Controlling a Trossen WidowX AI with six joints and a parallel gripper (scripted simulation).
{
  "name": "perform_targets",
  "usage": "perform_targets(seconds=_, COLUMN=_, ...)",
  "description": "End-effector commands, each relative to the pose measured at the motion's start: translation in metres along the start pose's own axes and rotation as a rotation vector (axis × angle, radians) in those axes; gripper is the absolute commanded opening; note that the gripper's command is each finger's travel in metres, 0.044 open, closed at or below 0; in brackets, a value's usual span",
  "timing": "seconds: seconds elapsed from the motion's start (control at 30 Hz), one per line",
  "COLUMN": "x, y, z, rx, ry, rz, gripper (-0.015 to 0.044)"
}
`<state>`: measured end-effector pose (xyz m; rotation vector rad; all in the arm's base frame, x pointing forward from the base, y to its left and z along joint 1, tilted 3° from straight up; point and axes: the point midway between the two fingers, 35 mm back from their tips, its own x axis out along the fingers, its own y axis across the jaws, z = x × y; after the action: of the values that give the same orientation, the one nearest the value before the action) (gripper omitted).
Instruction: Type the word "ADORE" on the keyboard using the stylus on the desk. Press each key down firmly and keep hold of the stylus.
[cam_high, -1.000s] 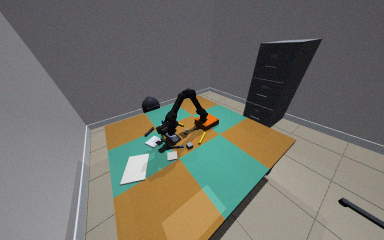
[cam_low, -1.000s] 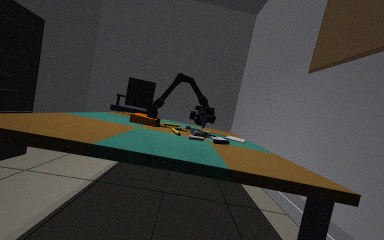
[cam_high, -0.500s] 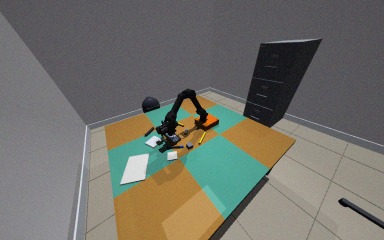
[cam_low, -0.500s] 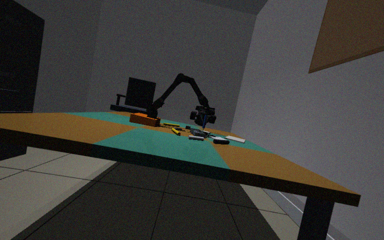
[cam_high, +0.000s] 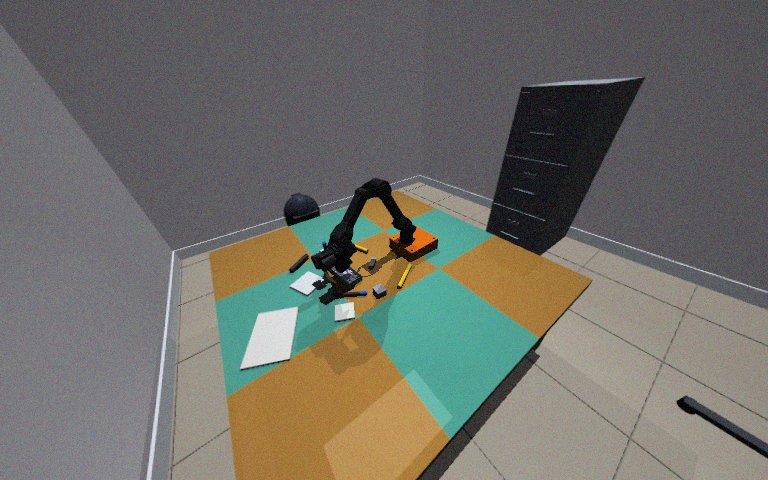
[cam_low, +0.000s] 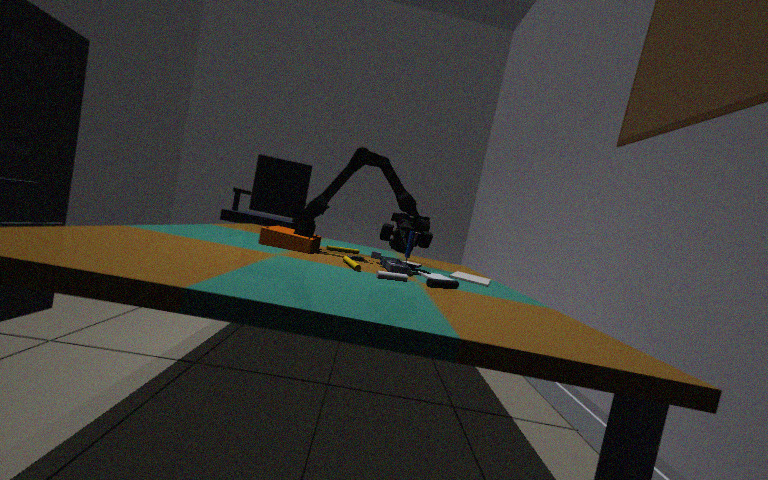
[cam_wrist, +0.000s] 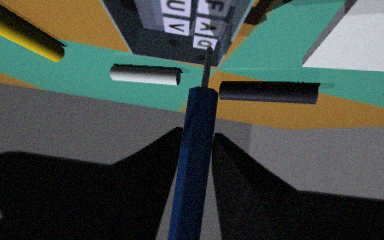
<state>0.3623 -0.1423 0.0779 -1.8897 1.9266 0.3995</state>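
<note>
My gripper (cam_low: 408, 240) (cam_wrist: 197, 137) is shut on the blue stylus (cam_low: 408, 249) (cam_wrist: 199, 117), which points down between the fingers with its thin dark tip forward. The small dark keyboard (cam_high: 347, 277) (cam_low: 394, 265) (cam_wrist: 150, 46) lies below the gripper. In the wrist view, the tip overlaps the lower edge of a white key (cam_wrist: 201, 42) in the row nearest the keyboard's end. This key's letter looks like Q or O. The A, F, U and V keys are close by. I cannot tell whether the tip touches the key or whether it is pressed.
A white cylinder (cam_low: 391, 275) (cam_wrist: 145, 75) and a black cylinder (cam_high: 299, 262) (cam_low: 442, 283) (cam_wrist: 269, 93) lie near the keyboard. Two yellow sticks (cam_high: 404, 275) (cam_high: 361, 248), a small grey block (cam_high: 379, 290), a dark pen (cam_high: 355, 294) and white pads (cam_high: 271, 337) (cam_high: 344, 311) also lie around.
</note>
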Motion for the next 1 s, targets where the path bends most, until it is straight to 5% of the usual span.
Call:
perform_targets(seconds=0.0, x=0.0011, y=0.0001, z=0.0008, rx=-0.003, ry=0.005, rz=0.002, gripper=0.0081)
perform_targets(seconds=0.97, x=0.0050, y=0.0024, z=0.0070, rx=-0.003, ry=0.005, rz=0.002, gripper=0.0081)
